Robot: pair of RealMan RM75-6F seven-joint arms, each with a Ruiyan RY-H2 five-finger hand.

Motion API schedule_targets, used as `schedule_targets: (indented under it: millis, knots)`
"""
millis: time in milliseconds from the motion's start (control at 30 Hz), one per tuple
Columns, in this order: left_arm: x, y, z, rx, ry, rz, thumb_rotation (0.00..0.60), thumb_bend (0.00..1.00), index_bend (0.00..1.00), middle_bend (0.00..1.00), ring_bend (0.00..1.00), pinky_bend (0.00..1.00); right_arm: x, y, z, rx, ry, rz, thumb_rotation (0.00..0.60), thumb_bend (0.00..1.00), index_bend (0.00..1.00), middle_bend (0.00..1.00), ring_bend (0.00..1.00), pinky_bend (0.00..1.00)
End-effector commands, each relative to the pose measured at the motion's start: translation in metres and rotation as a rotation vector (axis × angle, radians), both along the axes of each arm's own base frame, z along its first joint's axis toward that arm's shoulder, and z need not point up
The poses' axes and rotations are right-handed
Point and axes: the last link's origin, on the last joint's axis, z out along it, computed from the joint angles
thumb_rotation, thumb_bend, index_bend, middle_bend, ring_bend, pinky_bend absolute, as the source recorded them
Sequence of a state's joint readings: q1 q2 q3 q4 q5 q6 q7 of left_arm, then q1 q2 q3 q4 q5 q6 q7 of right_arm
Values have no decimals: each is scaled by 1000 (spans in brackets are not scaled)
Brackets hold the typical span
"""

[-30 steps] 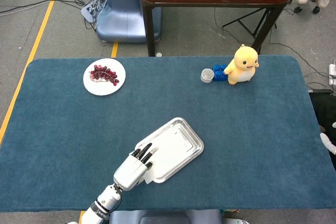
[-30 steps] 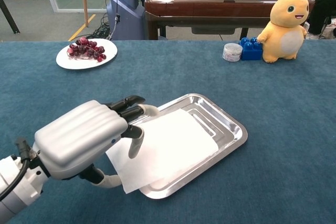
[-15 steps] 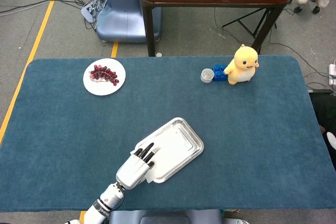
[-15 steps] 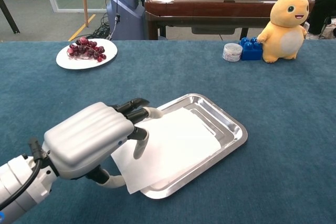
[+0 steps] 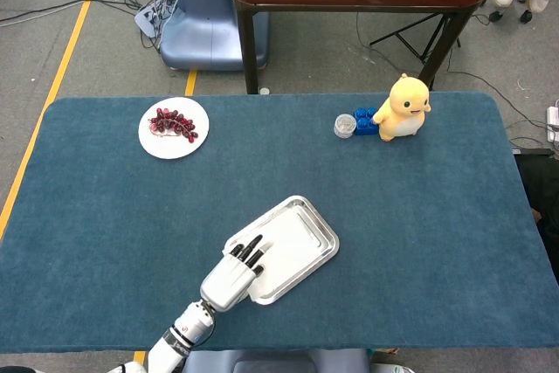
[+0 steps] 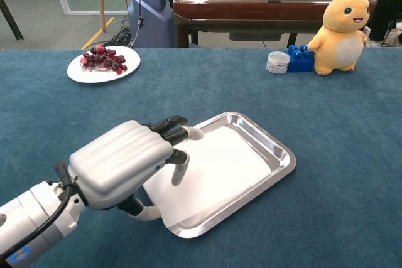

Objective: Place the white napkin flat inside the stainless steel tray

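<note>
The left hand (image 6: pixel 125 164) was right over the near-left end of the stainless steel tray (image 6: pixel 281 149), fingers (image 6: pixel 180 164) curled down onto the white napkin (image 6: pixel 217 167), and from where I stood I couldn't tell whether it was pinching the sheet's edge or only pressing on it. The right hand wasn't in either view. The napkin lay mostly inside the tray, looking flat, its near-left edge still over the raised rim as far as the chest view showed, though the hand covered the corner nearest it. So the placing looked all but done to me; what seemed left was for the hand to slide the sheet further in, then let go and lift clear without dragging the sheet along.

Outward from the tray: the plate of grapes (image 5: pixel 173 127) sat away at about ten o'clock, and toward two o'clock stood the yellow duck toy (image 5: pixel 403 107) with the blue block (image 5: pixel 365 120) touching it and a small round tub (image 5: pixel 345 125) just beside that, all well apart from the tray
</note>
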State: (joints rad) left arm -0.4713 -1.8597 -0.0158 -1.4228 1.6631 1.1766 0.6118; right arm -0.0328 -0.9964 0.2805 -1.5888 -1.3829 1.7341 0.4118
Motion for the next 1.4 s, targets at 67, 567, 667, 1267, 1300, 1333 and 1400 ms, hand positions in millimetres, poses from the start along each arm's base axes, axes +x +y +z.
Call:
schedule_targets:
  millis: [67, 567, 667, 1267, 1300, 1333, 1400]
  knots:
    - [2, 2, -1, 5, 5, -5, 600, 105, 523, 144, 64, 311, 0, 0, 1, -4, -2, -1, 600, 189, 520, 306, 185, 103]
    - [6, 10, -7, 22, 31, -9, 600, 106, 515, 144, 64, 311, -2, 0, 3, -12, -5, -6, 600, 188, 520, 306, 185, 103]
    - [6, 10, -8, 23, 41, -13, 600, 106, 512, 144, 64, 311, -2, 0, 3, -14, -6, -7, 600, 189, 520, 306, 185, 103]
    - [10, 14, -11, 36, 64, -33, 600, 105, 494, 144, 64, 311, -3, -1, 4, -14, -9, -10, 600, 188, 520, 306, 185, 103]
    - [10, 15, -10, 39, 67, -36, 600, 105, 489, 144, 64, 311, -3, -1, 4, -14, -8, -10, 600, 188, 520, 306, 185, 103]
    - [10, 15, -10, 43, 71, -39, 600, 105, 485, 144, 64, 311, -3, -1, 4, -14, -9, -10, 600, 188, 520, 306, 185, 103]
    - [11, 15, -8, 55, 79, -45, 600, 105, 480, 144, 64, 311, -3, -1, 4, -13, -9, -9, 600, 189, 520, 306, 185, 103]
